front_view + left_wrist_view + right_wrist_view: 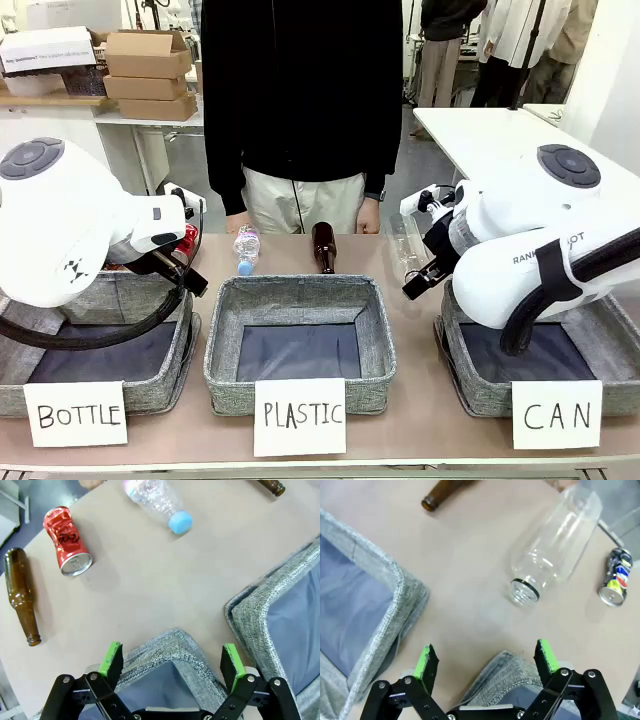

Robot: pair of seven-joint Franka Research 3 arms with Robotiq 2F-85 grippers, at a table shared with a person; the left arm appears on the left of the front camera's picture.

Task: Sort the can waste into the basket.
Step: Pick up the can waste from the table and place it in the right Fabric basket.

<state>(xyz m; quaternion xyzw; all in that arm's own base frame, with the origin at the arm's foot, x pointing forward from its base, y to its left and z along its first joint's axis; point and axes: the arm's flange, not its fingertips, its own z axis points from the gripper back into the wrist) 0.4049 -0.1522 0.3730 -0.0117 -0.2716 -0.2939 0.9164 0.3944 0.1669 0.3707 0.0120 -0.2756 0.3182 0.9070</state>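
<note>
I am looking at the opening step of the sort. Both cans are lying on the worktop, not yet picked up. The CAN basket is sitting at the right end of a row of three, behind its handwritten card, and is showing bare lining where I can see in. Both sets of jaws are standing wide open and gripping nothing. The left jaws are hovering over a corner of the BOTTLE basket, and the right jaws over a corner of the CAN basket.

The red can is lying on its side at the left of the worktop. Its walls are crumpled and its silver end is facing my left wrist camera, with a brown bottle near it. The dark blue can is lying on its side on the right, silver top showing, near a clear plastic bottle but apart from it.

I am judging the blue can the nearer pick. The right jaws will need to pass the clear bottle, line up across the can's round body and close gently, since thin metal may slip or buckle. The red can will need carrying across the whole row.
</note>
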